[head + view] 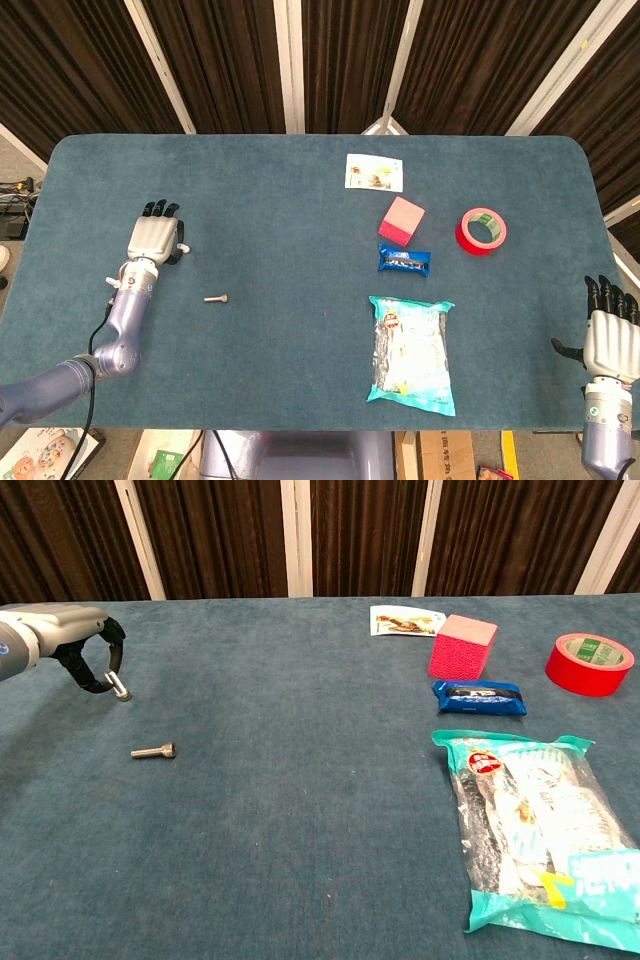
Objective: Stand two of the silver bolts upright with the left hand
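My left hand (pixel 68 640) hovers at the table's far left and pinches one silver bolt (pixel 118 687) between thumb and a finger. That bolt hangs tilted, its lower end close to the cloth; whether it touches is unclear. In the head view this bolt shows at the left hand's right side. A second silver bolt (pixel 153 751) lies flat on the blue cloth, a short way nearer and to the right of the hand, also visible from the head camera as a bolt (pixel 216 298). My right hand (pixel 610 338) hovers above the table near the front right corner, fingers apart, holding nothing.
On the right half lie a snack bag (pixel 540 835), a small blue packet (pixel 481 698), a pink block (pixel 462 645), a red tape roll (pixel 589 664) and a printed card (pixel 405 621). The blue tablecloth (pixel 300 780) covers the whole table.
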You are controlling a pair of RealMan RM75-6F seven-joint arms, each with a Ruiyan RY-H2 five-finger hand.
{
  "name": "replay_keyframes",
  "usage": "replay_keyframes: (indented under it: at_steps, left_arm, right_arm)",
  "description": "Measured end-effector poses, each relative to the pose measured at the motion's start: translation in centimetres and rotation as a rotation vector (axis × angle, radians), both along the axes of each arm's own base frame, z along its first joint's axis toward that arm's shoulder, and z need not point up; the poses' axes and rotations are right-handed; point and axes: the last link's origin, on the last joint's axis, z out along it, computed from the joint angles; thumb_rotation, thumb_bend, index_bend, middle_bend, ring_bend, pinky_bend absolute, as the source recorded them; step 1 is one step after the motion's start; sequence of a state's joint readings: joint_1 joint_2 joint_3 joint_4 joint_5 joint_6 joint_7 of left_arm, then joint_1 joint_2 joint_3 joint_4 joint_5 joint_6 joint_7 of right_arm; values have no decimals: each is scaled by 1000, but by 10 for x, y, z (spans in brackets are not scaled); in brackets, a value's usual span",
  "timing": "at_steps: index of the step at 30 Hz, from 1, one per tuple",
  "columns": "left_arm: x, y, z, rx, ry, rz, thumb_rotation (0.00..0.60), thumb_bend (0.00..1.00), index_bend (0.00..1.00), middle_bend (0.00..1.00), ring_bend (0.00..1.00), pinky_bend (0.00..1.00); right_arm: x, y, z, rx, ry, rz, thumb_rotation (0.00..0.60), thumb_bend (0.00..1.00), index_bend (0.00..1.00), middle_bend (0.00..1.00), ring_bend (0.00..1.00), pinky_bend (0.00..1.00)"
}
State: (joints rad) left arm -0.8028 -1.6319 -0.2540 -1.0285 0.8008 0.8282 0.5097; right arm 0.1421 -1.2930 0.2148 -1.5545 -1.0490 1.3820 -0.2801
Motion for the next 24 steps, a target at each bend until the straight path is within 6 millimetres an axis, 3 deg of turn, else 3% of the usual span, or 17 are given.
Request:
replay_keyframes:
  at_steps: [14,20,24]
  left_arm:
    - [2,-2,8,3,-41,-17,600,438,449,75,0,0]
    - [21,-14,27,37,-139,-97,600,410,451,71,0,0]
    - [27,-33,50,51,-192,-136,600,389,454,67,0,0]
  right_arm:
    - [0,0,-1,2,-1,-1,600,0,79,20,0,0]
    - [0,1,-1,2,0,0,600,0,78,20,0,0]
    - [2,1,-1,4,-3,5,600,0,78,20,0,0]
